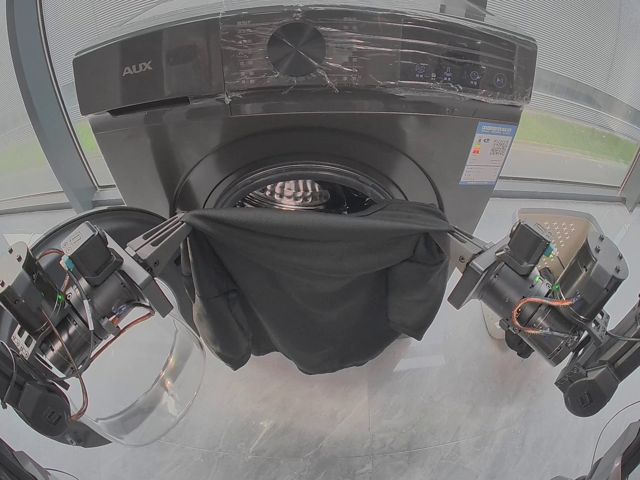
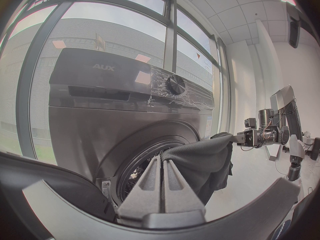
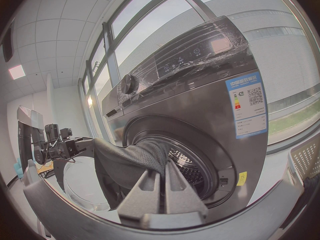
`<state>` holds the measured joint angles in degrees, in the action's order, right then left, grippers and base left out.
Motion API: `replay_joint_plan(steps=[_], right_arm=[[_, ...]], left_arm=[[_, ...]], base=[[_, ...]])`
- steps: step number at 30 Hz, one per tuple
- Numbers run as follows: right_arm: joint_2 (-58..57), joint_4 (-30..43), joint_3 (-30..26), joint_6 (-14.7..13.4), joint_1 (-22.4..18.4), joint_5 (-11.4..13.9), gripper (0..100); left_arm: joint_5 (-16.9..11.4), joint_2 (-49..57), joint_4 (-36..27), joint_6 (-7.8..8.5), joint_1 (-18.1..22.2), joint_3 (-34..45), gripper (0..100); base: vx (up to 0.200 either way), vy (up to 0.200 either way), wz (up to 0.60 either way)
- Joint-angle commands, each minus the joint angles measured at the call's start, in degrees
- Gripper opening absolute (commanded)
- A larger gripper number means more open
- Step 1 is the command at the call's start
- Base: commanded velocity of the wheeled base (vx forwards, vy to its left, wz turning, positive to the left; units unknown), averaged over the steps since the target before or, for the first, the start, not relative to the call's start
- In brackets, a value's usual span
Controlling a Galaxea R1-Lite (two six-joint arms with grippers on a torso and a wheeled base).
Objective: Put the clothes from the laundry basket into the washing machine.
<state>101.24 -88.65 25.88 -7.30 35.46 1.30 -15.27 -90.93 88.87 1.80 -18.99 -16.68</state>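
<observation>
Stretched black garment [image 1: 320, 281] hangs across the washing machine [image 1: 300, 135] mouth
Clamped by left gripper [image 1: 179, 223] and right gripper [image 1: 459, 240]; door [image 1: 150, 385] open at left, laundry basket [image 1: 567, 225] at right

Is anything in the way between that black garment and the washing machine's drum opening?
Nothing visible. The black garment, stretched between the left end effector and right end effector, hangs right before the drum opening; the door is swung aside to the robot's left.
</observation>
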Motion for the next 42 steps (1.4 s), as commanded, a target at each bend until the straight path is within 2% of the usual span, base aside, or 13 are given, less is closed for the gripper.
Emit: replay_joint_plan(steps=[1,11,13,14,20,24,27,30,32,42], right_arm=[[-0.2,0.0,0.0,0.0,1.5,-0.1,0],[-0.1,-0.1,0.2,0.0,2.6,-0.6,0],[-0.1,-0.1,0.2,0.0,2.6,-0.5,0],[-0.1,0.0,0.1,0.0,2.6,-0.5,0],[0.3,0.0,-0.1,-0.1,2.8,-0.5,0],[0.4,0.0,-0.8,0.0,3.8,-0.4,0],[0.5,0.0,-0.7,-0.1,5.7,-0.5,0],[1.6,0.0,0.8,0.0,5.8,-0.2,0],[3.1,0.0,1.9,0.0,6.0,0.0,0],[4.4,0.3,6.5,0.2,8.6,0.1,0]], left_arm=[[0.1,1.1,0.0,0.04,-0.4,0.1,0],[-0.5,0.1,-0.1,0.04,-0.2,2.7,0],[-1.5,-0.8,0.0,0.04,-0.2,3.7,0],[-1.7,-1.1,0.0,0.04,-0.2,3.8,100],[-1.9,-2.8,0.0,0.22,-1.4,5.0,100],[-1.2,-4.0,0.0,0.22,-4.6,6.0,100],[-0.9,-5.5,0.1,1.10,-7.1,6.3,100],[-1.2,-8.0,0.0,2.33,-7.6,6.5,100],[-1.2,-10.1,0.1,2.59,-7.9,6.7,100],[-1.5,-19.2,0.2,2.59,-10.5,3.4,100]], base=[[0.000,0.000,0.00],[0.000,0.000,0.00],[0.000,0.000,0.00],[0.000,0.000,0.00],[0.000,0.000,0.00],[0.000,0.000,0.00],[0.000,0.000,0.00],[0.000,0.000,0.00],[0.000,0.000,0.00],[0.000,0.000,0.00]])
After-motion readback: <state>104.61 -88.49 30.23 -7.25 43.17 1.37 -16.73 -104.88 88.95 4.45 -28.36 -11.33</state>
